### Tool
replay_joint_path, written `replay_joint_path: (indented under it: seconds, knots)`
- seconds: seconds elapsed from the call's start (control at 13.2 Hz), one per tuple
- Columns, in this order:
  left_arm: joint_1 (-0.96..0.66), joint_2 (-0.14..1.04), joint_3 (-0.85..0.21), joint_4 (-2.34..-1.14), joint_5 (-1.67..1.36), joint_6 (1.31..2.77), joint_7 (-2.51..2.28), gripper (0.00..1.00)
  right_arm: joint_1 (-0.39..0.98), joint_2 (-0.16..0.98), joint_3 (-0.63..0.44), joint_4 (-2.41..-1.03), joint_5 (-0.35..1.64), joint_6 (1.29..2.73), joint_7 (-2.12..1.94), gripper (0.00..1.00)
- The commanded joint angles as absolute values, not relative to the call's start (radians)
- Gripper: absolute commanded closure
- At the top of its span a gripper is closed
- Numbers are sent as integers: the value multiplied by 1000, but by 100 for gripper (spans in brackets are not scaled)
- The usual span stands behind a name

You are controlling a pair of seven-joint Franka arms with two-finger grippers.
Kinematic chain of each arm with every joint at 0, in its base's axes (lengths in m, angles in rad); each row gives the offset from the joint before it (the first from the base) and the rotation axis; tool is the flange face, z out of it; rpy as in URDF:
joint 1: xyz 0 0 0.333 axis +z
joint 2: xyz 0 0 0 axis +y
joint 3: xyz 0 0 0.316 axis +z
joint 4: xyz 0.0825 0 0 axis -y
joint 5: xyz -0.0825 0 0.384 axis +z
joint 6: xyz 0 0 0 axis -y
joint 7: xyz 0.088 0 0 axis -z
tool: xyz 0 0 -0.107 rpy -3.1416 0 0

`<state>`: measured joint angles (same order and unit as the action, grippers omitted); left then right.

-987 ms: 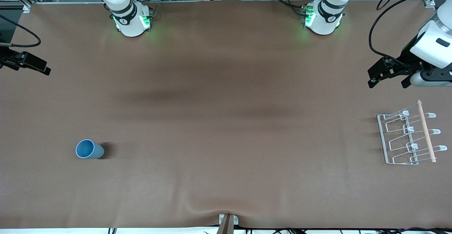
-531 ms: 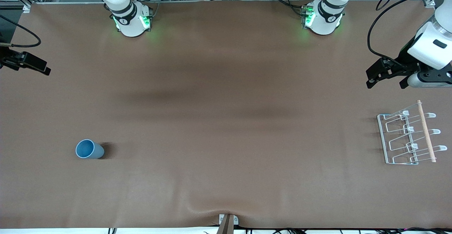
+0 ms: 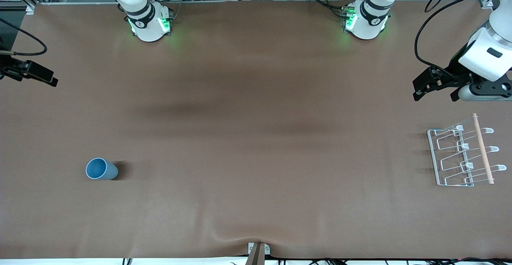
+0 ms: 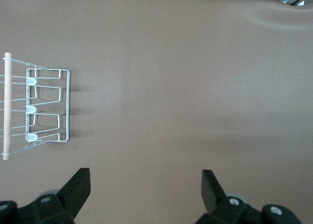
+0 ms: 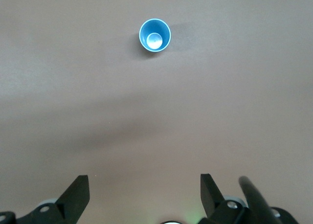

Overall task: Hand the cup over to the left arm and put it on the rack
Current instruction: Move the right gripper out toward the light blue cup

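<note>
While upright, cup (image 3: 101,169) bears no writing.

Both arms hang high at the table's ends, left hand (image 3: 436,88) and right hand (image 3: 34,77) spread wide.

The left gripper (image 3: 436,89), held in the air at the left arm's end of the table, has hardly moved compared with a second ago. About the same stretch of bare table is now seen between it and the rack (image 3: 460,153). Its fingers (image 4: 78,185) are spread wide.
</note>
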<state>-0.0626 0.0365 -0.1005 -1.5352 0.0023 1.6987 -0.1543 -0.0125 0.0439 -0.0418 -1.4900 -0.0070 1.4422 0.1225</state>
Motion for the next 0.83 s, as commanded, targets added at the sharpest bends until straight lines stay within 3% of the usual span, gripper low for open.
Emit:
replay_joint_path:
  seconds: [0.0,0.76]
  knots:
    - [-57,28,-95,-1534,-17,1680,-133,0,-26,72,-43,-1493,-14,1466,118,0]
    - [-55,29,-95,-1534,-17,1632,-132,0,-60,195,-44,-1488,-17,1569,118,0]
